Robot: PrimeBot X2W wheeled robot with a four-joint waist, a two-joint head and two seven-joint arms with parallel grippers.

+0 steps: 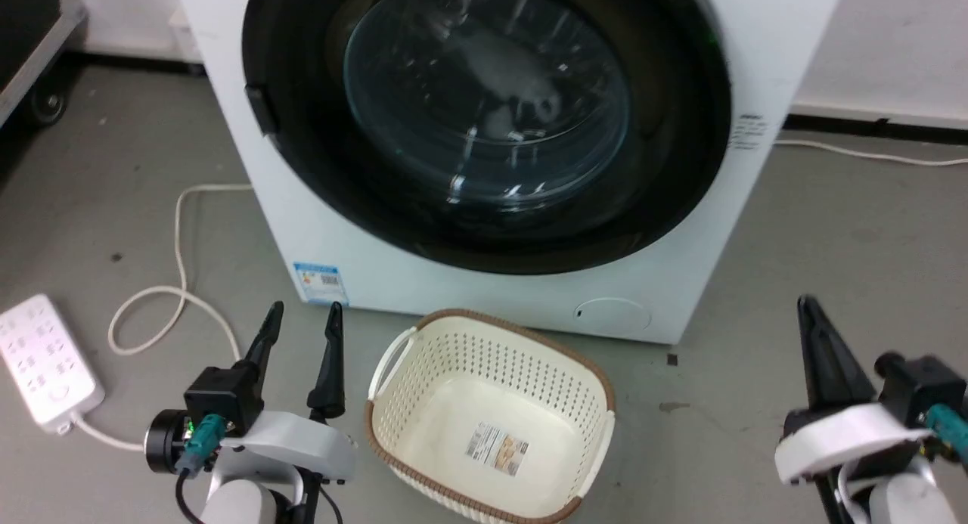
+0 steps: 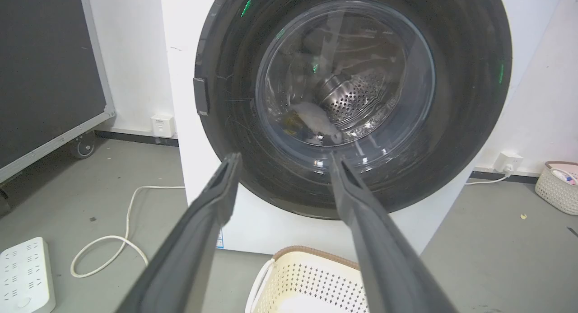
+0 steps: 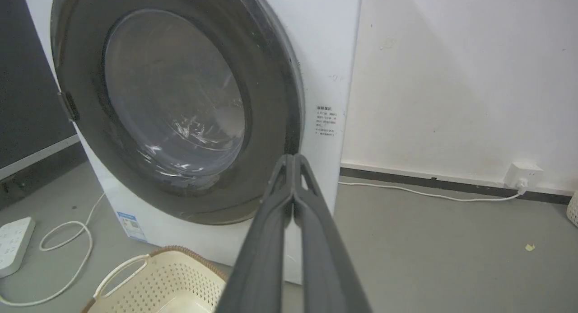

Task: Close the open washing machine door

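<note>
The washing machine door (image 1: 484,123) is sitting at the far middle of the scene. It is lying flat against the front of the washing machine (image 1: 484,301), and no gap is showing along its right edge in the right wrist view. So the closing step is looking finished, or all but; whether the latch is engaged I cannot tell.

Both arms are hanging low and near, well apart from the door. The left gripper (image 1: 305,306), at the near left, is holding its jaws wide with nothing between them. The right gripper (image 1: 806,305), at the near right, is holding its jaws pressed together, empty. A cream basket (image 1: 454,358) is standing on the floor between them, just in front of the machine.

If anything is left, the next move is calling for a firm push on the door's right rim, opposite the hinge, with the right gripper.
</note>
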